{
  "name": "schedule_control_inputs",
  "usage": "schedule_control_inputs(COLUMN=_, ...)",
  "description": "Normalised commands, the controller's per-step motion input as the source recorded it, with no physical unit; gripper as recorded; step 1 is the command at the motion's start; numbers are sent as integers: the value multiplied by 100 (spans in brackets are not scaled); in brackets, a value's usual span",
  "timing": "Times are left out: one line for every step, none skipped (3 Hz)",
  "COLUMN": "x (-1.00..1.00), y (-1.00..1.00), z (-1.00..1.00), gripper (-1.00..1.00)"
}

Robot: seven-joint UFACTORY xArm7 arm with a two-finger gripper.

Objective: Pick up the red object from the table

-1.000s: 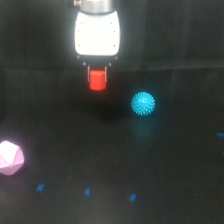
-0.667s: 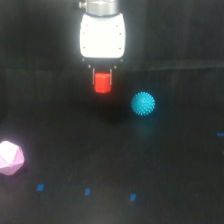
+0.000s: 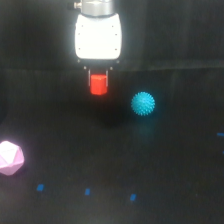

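The red object [image 3: 99,84] is a small bright red-orange block held between the fingers of my gripper [image 3: 99,80], under the white gripper body. It hangs above the black table [image 3: 150,165], with a faint shadow on the surface below it. The gripper is shut on the block. The fingers are thin grey strips visible on either side of the block.
A spiky cyan ball [image 3: 143,104] lies on the table to the exterior view's right of the held block. A pale pink polyhedron [image 3: 10,158] sits at the left edge. Small blue marks [image 3: 87,191] dot the near part of the table.
The gripper with the red block has shifted slightly toward the exterior view's right, then slightly back left and a little lower. The ball and the polyhedron have not moved.
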Motion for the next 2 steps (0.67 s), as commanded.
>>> schedule_control_inputs(x=12, y=3, z=-12, gripper=-98)
schedule_control_inputs(x=-21, y=-51, z=-35, gripper=-100)
